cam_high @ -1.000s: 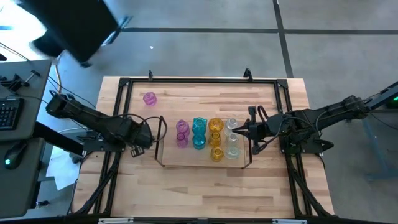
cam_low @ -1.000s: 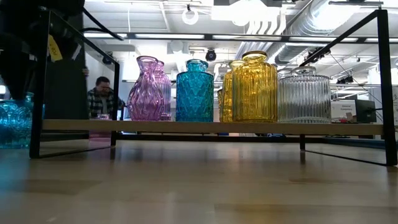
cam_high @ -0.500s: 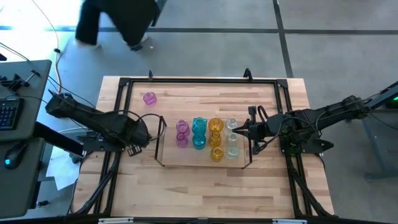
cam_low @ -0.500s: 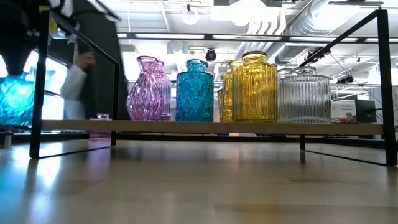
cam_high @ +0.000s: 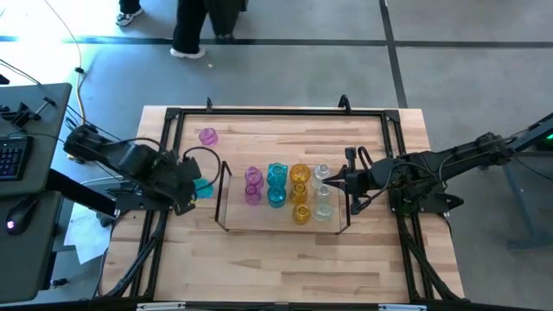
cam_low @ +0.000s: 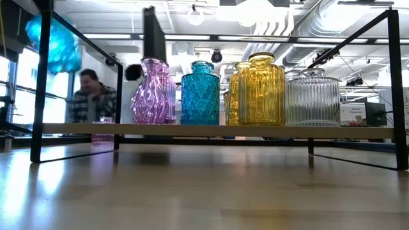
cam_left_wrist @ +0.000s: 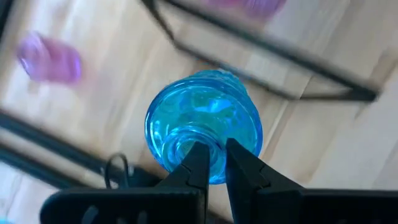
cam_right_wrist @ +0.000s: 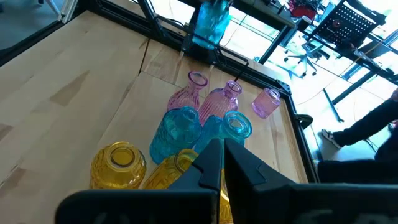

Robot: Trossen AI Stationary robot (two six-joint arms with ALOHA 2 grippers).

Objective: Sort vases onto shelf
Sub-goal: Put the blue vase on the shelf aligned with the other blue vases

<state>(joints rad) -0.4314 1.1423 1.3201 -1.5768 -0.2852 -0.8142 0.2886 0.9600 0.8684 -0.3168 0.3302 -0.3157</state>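
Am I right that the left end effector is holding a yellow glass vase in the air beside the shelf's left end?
Not quite: the bulbous glass vase gripped at its neck by the left end effector is teal blue, not yellow, as the left wrist view shows. It is indeed held up beside the left end of the wire-framed shelf.

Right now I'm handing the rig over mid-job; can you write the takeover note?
Left hand: shut on the teal vase at its neck, lifted off the table left of the shelf.
Right hand: shut, empty, at the shelf's right end.
Done: pink, teal, yellow and clear vases stand in colour rows on the shelf.
Left: place the held vase with the teal ones; one pink vase lies on the table's far left.
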